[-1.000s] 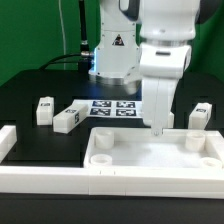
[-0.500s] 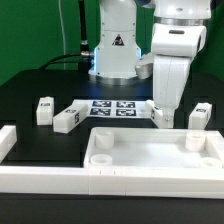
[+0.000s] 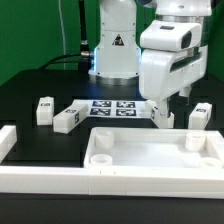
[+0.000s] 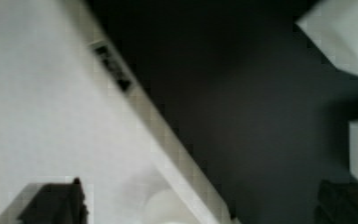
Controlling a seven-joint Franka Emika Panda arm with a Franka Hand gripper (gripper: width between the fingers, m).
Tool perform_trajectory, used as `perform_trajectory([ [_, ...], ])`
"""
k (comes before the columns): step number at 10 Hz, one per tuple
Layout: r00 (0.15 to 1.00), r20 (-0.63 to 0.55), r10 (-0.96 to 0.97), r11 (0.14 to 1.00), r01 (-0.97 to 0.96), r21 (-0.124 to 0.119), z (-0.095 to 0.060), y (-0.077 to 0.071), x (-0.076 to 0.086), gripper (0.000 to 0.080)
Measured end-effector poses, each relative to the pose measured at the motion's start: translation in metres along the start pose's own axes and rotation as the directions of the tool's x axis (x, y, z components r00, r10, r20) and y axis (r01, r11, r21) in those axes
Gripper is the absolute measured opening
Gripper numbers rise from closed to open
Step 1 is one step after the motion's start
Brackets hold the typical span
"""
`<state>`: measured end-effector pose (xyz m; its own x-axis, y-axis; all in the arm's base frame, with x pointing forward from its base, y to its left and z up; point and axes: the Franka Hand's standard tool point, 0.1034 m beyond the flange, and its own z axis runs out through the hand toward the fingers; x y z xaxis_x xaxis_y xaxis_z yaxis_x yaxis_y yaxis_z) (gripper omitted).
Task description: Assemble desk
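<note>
The hand [image 3: 168, 103] hangs straight down over the black bench [image 3: 40, 85] with its fingers [image 4: 51, 203] spread wide and nothing between them, close above the middle leg [image 3: 163, 117]. That leg stands just behind the far rim of the tabletop [image 3: 150, 150]. The white tray-like tabletop lies rim-up along the bench's near edge in the exterior view, behind the front border rail [image 3: 60, 180], with the marker board [image 3: 113, 108] beyond it, the right leg [image 3: 202, 115] toward the exterior view's right, and the outer left leg [image 3: 43, 109] and inner left leg [image 3: 65, 119] toward its left.
</note>
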<state>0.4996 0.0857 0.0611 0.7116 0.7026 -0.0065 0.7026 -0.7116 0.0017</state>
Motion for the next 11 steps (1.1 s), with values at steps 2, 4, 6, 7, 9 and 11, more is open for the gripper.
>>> perform_trajectory([
  [2, 0.99, -0.002, 0.139, 0.99, -0.139, 0.008, 0.0, -0.005, 0.003, 0.0649],
  [4, 0.966, -0.003, 0.26, 0.966, -0.259, 0.016, 0.0, -0.007, 0.004, 0.0649],
  [6, 0.913, -0.002, 0.408, 0.912, -0.408, 0.031, 0.0, -0.009, 0.006, 0.0649],
  [7, 0.828, 0.003, 0.56, 0.828, -0.56, 0.037, -0.001, -0.014, 0.006, 0.0649],
  [9, 0.676, 0.023, 0.737, 0.674, -0.737, 0.049, -0.002, -0.024, 0.005, 0.0649],
  [11, 0.552, 0.044, 0.833, 0.549, -0.833, 0.067, 0.0, -0.027, 0.005, 0.0649],
])
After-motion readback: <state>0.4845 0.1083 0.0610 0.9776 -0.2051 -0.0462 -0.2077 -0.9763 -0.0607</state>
